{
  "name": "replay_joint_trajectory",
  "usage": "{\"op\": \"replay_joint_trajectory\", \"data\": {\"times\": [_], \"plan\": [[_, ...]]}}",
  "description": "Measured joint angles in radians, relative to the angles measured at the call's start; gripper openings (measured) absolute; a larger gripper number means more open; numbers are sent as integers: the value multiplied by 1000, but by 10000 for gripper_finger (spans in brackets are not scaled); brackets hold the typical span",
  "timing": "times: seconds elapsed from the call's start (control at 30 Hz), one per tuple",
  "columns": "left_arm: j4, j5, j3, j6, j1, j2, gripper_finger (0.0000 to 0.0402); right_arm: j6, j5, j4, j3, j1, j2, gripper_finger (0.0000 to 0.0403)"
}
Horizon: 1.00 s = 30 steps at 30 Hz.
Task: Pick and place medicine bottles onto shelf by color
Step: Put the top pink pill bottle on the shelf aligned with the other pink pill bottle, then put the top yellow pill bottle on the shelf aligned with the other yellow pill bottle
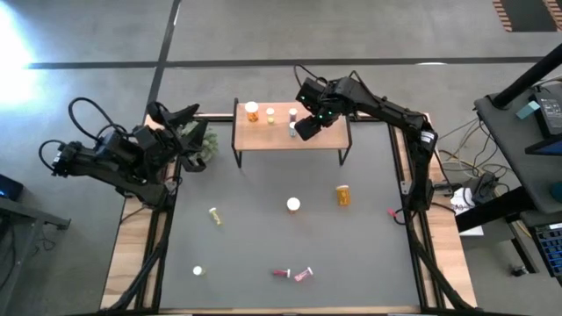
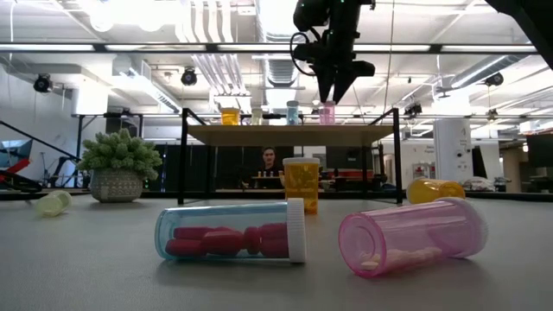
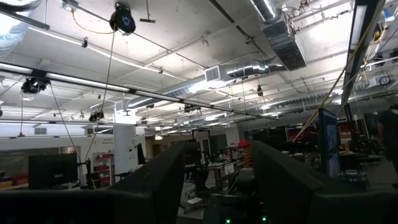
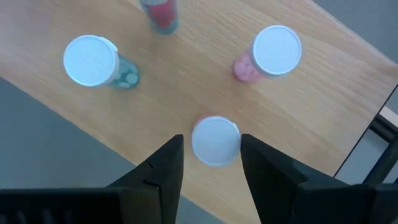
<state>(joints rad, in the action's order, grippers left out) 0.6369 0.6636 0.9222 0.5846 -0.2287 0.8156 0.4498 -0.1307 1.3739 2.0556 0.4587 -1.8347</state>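
The light-wood shelf (image 1: 263, 136) stands at the table's far side with several white-capped medicine bottles upright on it, among them an orange one (image 1: 252, 111). My right gripper (image 4: 211, 152) hangs open over the shelf's right part, pointing steeply down. Its fingers stand on either side of a white cap (image 4: 216, 140) and above that pink bottle (image 2: 327, 111), which stands on the shelf. Nearby stand a pink bottle (image 4: 276, 50) and a bluish one (image 4: 91, 60). My left gripper (image 3: 217, 180) is raised at the table's far left, open, nothing between its fingers.
On the table lie an orange bottle (image 1: 342, 195), a yellowish one (image 1: 214, 215), a clear bottle with red pills (image 2: 232, 231) and a pink one (image 2: 413, 235); an orange bottle (image 2: 301, 184) stands mid-table. A green plant (image 1: 200, 145) sits left of the shelf.
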Motion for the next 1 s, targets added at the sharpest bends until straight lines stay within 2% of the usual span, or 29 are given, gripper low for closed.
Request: {"op": "replay_joint_trajectory", "data": {"times": [0.37,0.57,0.73,0.9,1.0], "plan": [[0,0,0,0,0,2,169,-36,-38,-15,8,0,16,195],[0,3,0,0,0,2,169,-44,-38,33,112,-3,21,203],[-2,5,0,-1,0,8,169,-41,-39,147,216,-17,22,203],[-95,6,0,-8,0,17,169,-19,-55,194,282,-68,48,203],[-110,6,5,-95,0,49,169,-15,-56,198,280,-114,92,203]]}}
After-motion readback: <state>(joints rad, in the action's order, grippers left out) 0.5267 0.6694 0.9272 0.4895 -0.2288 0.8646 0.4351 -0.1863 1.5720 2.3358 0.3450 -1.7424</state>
